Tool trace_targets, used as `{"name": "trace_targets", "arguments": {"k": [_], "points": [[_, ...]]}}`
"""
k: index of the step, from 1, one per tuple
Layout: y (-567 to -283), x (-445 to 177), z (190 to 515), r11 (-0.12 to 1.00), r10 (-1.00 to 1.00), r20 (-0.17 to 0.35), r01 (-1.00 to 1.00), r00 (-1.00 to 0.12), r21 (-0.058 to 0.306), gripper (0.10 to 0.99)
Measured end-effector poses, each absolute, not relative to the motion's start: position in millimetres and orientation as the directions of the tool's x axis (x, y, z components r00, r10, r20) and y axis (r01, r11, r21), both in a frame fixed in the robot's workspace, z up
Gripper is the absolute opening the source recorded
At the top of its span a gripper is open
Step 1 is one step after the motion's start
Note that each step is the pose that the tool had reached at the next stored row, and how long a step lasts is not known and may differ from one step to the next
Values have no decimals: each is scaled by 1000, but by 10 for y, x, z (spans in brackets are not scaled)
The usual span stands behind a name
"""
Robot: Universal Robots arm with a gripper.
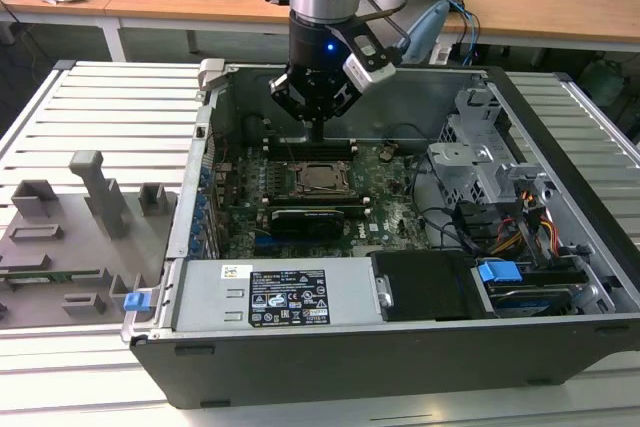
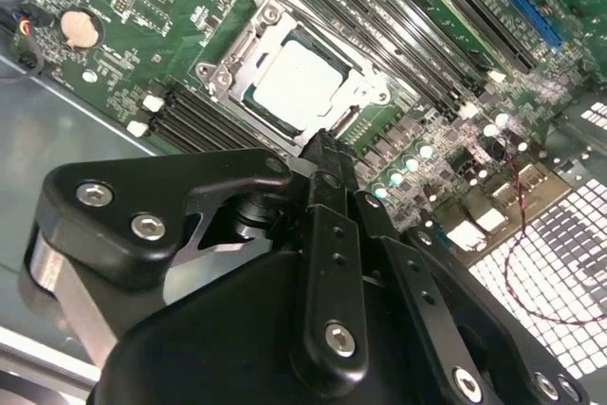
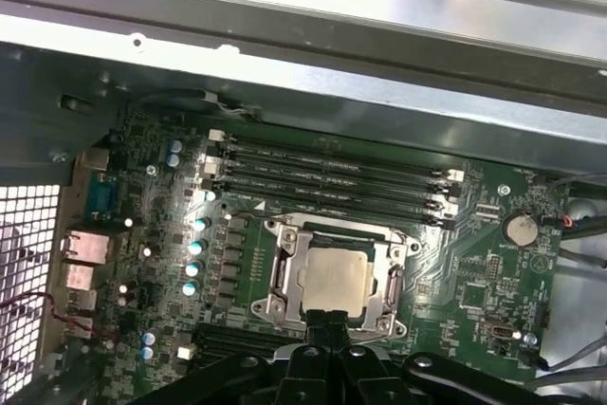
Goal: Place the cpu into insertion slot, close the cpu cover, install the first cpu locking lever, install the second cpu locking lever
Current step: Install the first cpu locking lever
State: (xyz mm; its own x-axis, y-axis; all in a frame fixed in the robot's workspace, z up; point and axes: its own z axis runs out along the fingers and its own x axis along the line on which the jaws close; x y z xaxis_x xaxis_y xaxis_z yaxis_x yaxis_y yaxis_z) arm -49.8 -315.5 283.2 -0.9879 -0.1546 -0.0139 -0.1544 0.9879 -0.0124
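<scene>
First wrist view: the cpu [image 3: 334, 279] is seen seated flat in the insertion slot [image 3: 277, 277] on the green motherboard [image 3: 474, 277], with the cpu cover [image 3: 334, 240] lowered around it. The tool [image 3: 327, 322] is poised close to the slot's edge, its fingers pressed together on nothing. In the exterior view, the open computer case [image 1: 400, 342] is set on a slatted bench [image 1: 100, 97].

Cpu [image 3: 334, 280] w/ matt metal top
</scene>
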Motion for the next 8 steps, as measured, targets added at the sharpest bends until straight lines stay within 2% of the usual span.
{"name": "trace_targets", "arguments": {"k": [8], "points": [[-3155,-525,2806,998,-56,-14,-56,-998,-13,106]]}}
